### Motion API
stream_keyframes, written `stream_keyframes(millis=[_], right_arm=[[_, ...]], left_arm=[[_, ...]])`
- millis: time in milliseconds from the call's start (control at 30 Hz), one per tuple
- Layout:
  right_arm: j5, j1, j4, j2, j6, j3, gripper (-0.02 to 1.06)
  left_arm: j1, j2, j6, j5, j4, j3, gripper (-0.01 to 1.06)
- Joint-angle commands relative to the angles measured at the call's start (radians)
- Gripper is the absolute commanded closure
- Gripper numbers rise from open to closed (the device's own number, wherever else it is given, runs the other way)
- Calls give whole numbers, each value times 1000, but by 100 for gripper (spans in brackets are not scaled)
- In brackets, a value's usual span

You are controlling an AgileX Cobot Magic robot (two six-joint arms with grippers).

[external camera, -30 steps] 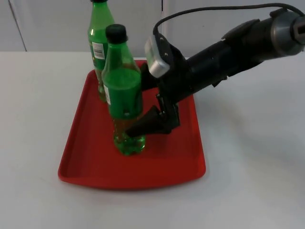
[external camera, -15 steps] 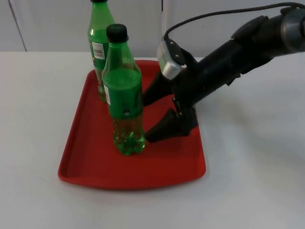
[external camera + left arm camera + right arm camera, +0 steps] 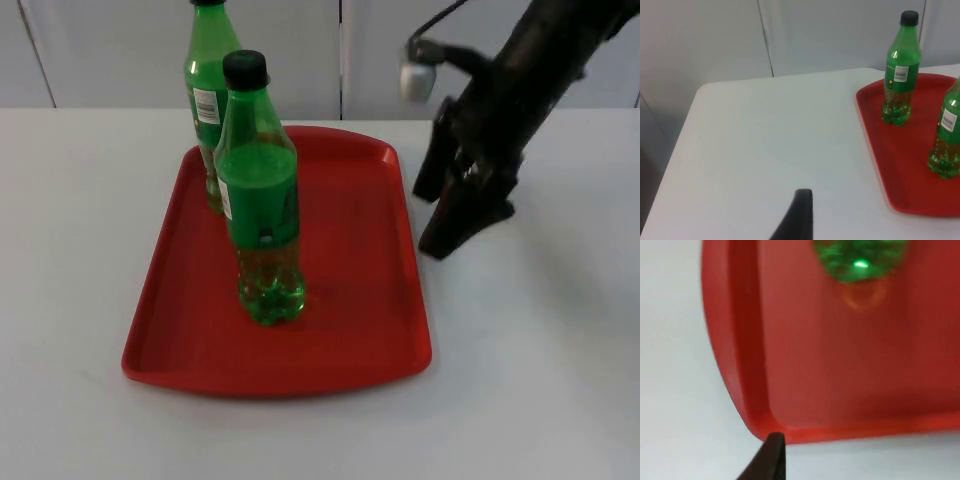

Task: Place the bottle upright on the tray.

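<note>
White table top [image 3: 560,380], grey partition wall behind. Near bottle [image 3: 258,190] stands upright on the red tray [image 3: 350,340], roughly mid-tray, black cap on, free of any contact. Its base rests flat on the tray floor; nothing props it, so it looks stable. In the left wrist view it sits at the tray's near side [image 3: 946,145].

Second bottle [image 3: 205,95] is also upright, at the tray's far left corner, just behind the near one; they overlap in the top view, and whether they touch cannot be told from there. The left wrist view shows a gap between them.

Right gripper [image 3: 462,205] hangs over bare table just beside the tray's right rim, fingers parted, holding nothing. It points down and toward the tray. Right wrist view looks onto the tray's rim [image 3: 747,390] and the green base of a bottle [image 3: 860,260].

Left gripper [image 3: 799,215] waits over the table, well apart from the tray's left side; whether its fingers are parted or closed I cannot tell.

Judgement: placement appears complete, bottle standing unaided with the gripper clear of it. Remaining risk is an arm brushing the tall, narrow bottle.
</note>
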Motion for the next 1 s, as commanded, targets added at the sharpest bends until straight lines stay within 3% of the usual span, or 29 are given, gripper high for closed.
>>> stream_keyframes(millis=[0,100,533,767,967], right_arm=[[20,-17,-30,-72,124,-3,-1],[20,-42,-34,-154,265,-3,-1],[20,-55,-37,-405,544,-3,-1],[20,-55,-35,-509,590,54,-1],[18,-55,-35,-669,590,229,-1]], left_arm=[[-4,-5,3,-8,-21,-1,20],[-4,-5,3,-8,-37,-1,20],[-4,-5,3,-35,-84,-1,20],[-4,-5,3,-35,-81,-1,20],[-13,-5,3,-58,-88,-1,20]])
